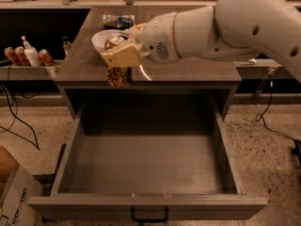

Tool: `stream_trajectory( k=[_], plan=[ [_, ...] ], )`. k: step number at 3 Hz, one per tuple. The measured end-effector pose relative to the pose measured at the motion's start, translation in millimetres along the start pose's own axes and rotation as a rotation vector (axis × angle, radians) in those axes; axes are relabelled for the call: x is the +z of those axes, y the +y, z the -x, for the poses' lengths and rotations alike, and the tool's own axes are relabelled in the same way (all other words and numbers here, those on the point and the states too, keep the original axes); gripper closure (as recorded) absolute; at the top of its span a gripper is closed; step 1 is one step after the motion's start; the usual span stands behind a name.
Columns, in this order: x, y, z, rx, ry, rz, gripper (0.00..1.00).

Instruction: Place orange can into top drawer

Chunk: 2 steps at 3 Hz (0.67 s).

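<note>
My gripper [121, 56] is shut on the orange can [118, 75], a shiny golden-orange can with a silver top. It holds the can upright in the air over the front edge of the cabinet top, at the back left of the drawer opening. The top drawer [146, 206] is pulled fully open below, a wide grey box with a black pull handle [149, 217] on its front panel. Its inside shows nothing in it. The white arm reaches in from the upper right and hides part of the counter.
A white bowl [99, 37] sits on the cabinet top [197, 72] just behind the gripper, with a dark packet [117, 20] further back. Red cans [15, 55] and a white bottle [31, 54] stand on a shelf at left. A cardboard box [14, 197] lies at bottom left.
</note>
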State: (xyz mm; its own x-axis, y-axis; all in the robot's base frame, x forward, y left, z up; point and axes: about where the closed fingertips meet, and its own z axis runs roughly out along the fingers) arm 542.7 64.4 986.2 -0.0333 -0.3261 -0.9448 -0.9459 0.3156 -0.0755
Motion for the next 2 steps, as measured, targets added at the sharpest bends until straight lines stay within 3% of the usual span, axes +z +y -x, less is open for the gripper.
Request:
stream_trajectory(
  k=[1, 2],
  plan=[
    [21.1, 29.1, -77.2, 0.099, 0.055, -0.059, 1.00],
    [22.3, 30.8, -75.3, 0.095, 0.059, -0.057, 1.00]
  ],
)
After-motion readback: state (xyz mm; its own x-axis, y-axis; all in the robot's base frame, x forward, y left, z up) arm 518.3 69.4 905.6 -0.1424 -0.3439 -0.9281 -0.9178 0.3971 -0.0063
